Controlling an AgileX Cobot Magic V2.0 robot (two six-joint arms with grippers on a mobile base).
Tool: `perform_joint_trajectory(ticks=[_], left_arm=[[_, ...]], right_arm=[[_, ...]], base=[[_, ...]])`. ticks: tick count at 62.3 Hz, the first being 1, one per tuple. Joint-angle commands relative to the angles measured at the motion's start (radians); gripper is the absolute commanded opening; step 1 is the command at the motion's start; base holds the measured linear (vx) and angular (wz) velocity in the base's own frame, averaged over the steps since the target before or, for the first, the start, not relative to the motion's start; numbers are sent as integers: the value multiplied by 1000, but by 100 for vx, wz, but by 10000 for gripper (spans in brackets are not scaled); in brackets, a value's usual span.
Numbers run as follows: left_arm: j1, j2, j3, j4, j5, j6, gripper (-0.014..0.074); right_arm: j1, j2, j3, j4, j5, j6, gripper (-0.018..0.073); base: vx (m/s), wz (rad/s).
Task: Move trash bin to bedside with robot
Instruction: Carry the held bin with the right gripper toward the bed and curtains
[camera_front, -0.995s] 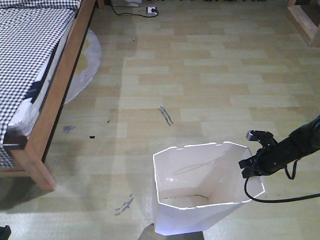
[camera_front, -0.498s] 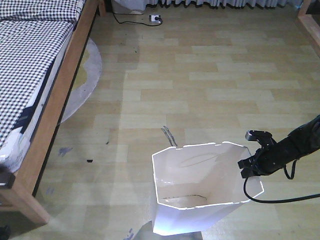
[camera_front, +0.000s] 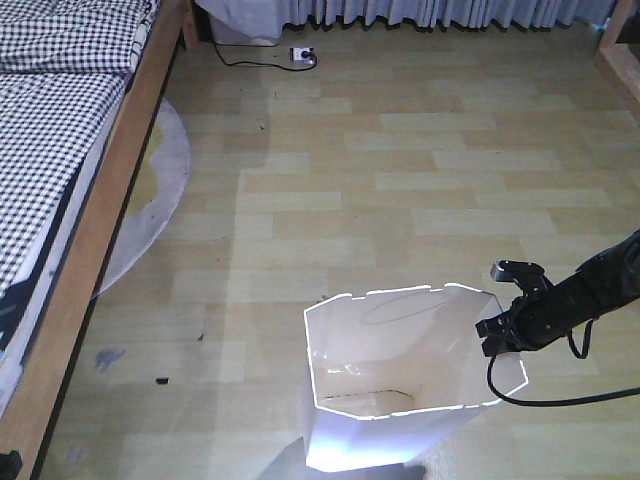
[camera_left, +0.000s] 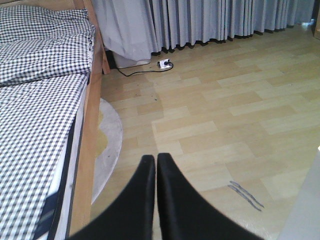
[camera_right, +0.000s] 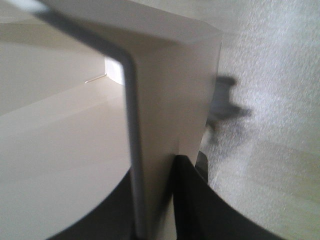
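The white trash bin (camera_front: 400, 350) stands low in the front view, its angular rim lit and its inside cream. My right gripper (camera_front: 497, 335) is shut on the bin's right rim; in the right wrist view the rim wall (camera_right: 160, 115) runs between the two black fingers (camera_right: 192, 200). The wooden bed frame (camera_front: 95, 250) with black-and-white checked bedding (camera_front: 45, 150) runs along the left edge. My left gripper (camera_left: 152, 162) is shut and empty, held above the floor beside the bed rail (camera_left: 89, 145).
A round grey rug (camera_front: 150, 200) pokes out from under the bed. A power strip with a black cable (camera_front: 300, 53) lies by the curtains at the back. A black cable (camera_front: 560, 400) loops from my right arm. Wooden furniture (camera_front: 615, 50) stands at the far right.
The whole view has moved forward along the bed: the bed end post has dropped out of sight and the curtains have come into view. The bin and right gripper keep their place in the frame.
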Motion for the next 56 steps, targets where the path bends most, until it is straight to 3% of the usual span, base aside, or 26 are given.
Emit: perform_joint_trajectory(ticks=[1,56], left_arm=[[0,-20,18,0,-69,-5,-7],[0,-20,18,0,-69,-5,-7]], right_arm=[[-5,-78,-8,56,166,-2,0],[-5,-78,-8,56,166,-2,0]], base=[[37,-6],[39,-3]])
